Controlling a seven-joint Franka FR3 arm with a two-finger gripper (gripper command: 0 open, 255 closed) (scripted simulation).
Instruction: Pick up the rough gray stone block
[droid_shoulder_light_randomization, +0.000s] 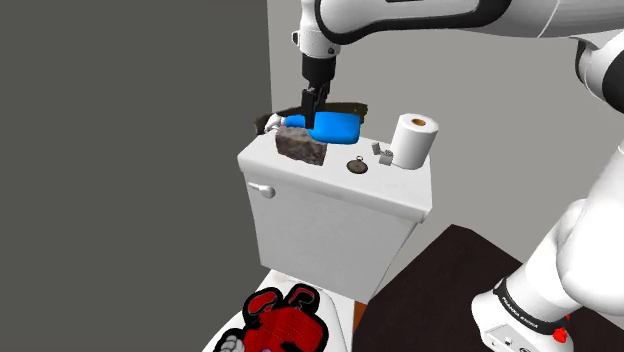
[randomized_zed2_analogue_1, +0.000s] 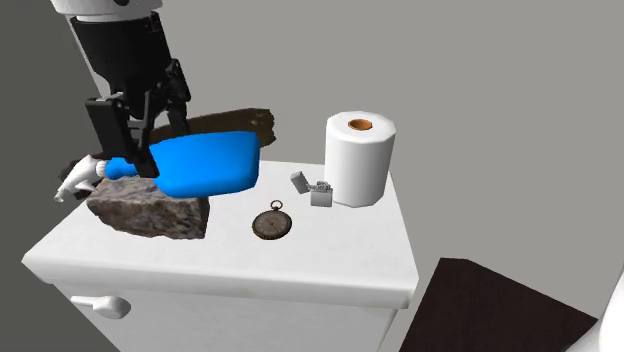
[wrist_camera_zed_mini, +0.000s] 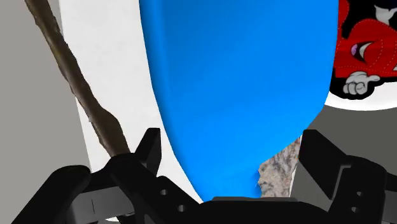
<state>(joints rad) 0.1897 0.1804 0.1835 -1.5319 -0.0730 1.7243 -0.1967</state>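
Grey stone block (randomized_zed2_analogue_1: 150, 212) sits against the blue bottle (randomized_zed2_analogue_1: 205, 165), so the end effector (randomized_zed2_analogue_1: 130, 155), fingers apart over that bottle, should shift to straddle the block.

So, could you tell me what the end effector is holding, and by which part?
Nothing, it seems: the open end effector straddles the narrow end of the blue bottle without touching it, and the stone block is not gripped.

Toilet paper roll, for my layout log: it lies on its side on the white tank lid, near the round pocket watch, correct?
No. The white toilet paper roll stands upright on the white tank lid, near the round pocket watch; second exterior view.
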